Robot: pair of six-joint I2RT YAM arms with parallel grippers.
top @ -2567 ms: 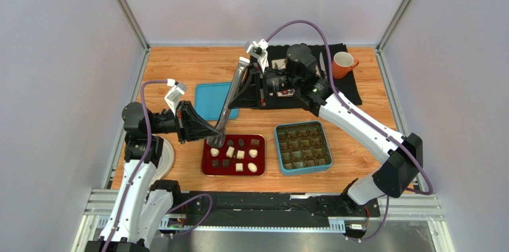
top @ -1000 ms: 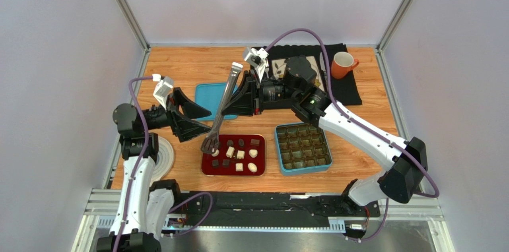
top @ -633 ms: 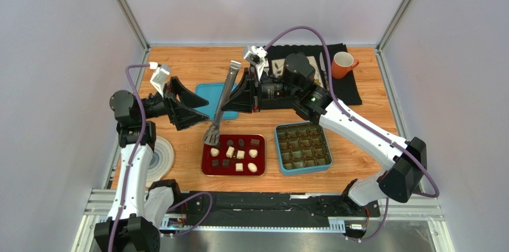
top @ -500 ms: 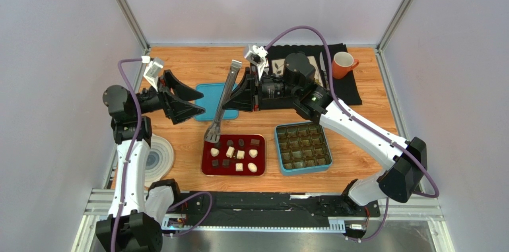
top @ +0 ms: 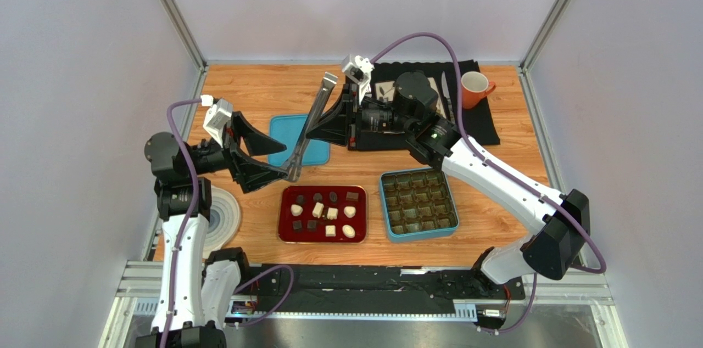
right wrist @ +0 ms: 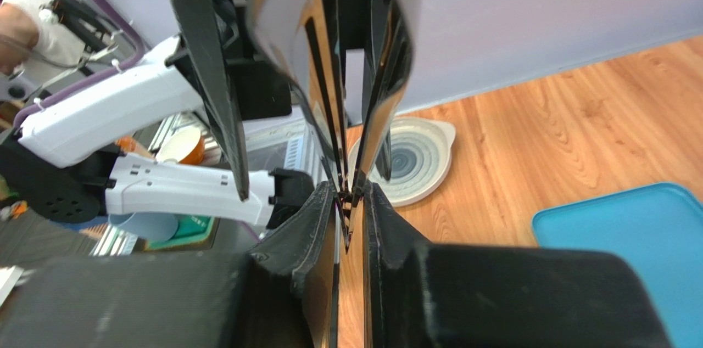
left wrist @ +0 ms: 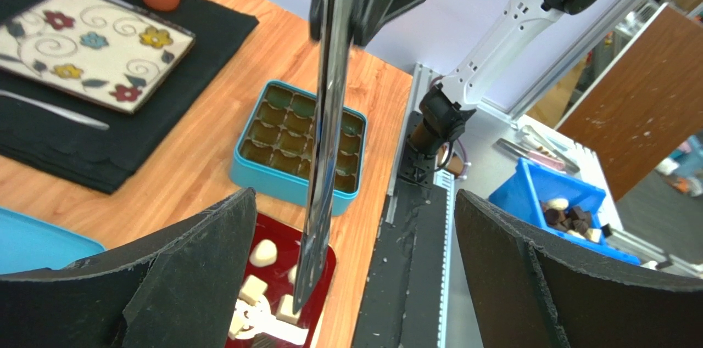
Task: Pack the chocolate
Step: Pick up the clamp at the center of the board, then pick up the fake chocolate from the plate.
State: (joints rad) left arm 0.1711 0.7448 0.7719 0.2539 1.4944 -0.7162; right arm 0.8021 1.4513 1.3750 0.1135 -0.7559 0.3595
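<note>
Table [top: 256, 93]: chocolate [top: 332, 214] on red tray [top: 309, 238], apart from left fingers [top: 262, 176]

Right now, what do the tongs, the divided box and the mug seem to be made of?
The tongs: metal, likely polished steel; the blades mirror the scene in both wrist views. The divided box: teal outside, dull gold-brown cells inside; painted tin or plastic, cannot tell which. The mug: probably glazed ceramic, going by its smooth orange wall and pale inside.
</note>
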